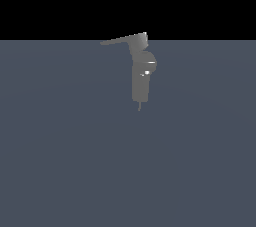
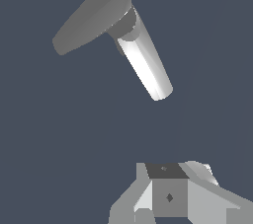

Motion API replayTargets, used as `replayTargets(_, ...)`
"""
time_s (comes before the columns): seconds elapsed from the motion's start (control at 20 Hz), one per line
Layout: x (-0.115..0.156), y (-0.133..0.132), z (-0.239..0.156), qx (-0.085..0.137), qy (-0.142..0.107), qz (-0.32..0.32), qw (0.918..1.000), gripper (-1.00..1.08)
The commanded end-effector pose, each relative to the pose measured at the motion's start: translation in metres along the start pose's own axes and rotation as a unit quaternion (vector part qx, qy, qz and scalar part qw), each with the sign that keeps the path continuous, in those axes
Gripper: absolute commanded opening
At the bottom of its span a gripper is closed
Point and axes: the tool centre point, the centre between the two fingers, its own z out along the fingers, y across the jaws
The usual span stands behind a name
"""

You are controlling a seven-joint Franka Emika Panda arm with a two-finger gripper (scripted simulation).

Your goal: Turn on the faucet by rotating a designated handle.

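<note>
The faucet (image 1: 141, 76) is a small grey upright column with a rounded bulge and a bright glint, standing mid-scene on the flat blue-grey floor. Its handle (image 1: 120, 40), a thin flat lever, sticks out of the blocky top toward the exterior view's left. In the wrist view the handle (image 2: 94, 16) appears as a broad grey blade over the bright column of the faucet (image 2: 146, 65). My gripper (image 2: 168, 188) shows only in the wrist view, at the picture's edge, well apart from the faucet. Its fingers sit together with no gap and nothing between them.
The blue-grey floor (image 1: 60, 161) stretches flat all around the faucet. A black background lies beyond its far edge.
</note>
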Motion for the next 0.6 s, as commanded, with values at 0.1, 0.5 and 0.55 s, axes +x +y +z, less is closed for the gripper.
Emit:
replayTargets(0.1, 0.027, -0.02, 0.007, 0.0, -0.007, 0.061, 0.9981, -1.0)
replayTargets(0.5, 0.073, -0.054, 0.028, -0.006, -0.015, 0.167, 0.9859, -1.0)
replayTargets(0.55, 0.078, -0.058, 0.031, -0.007, -0.016, 0.18, 0.9836, -1.0)
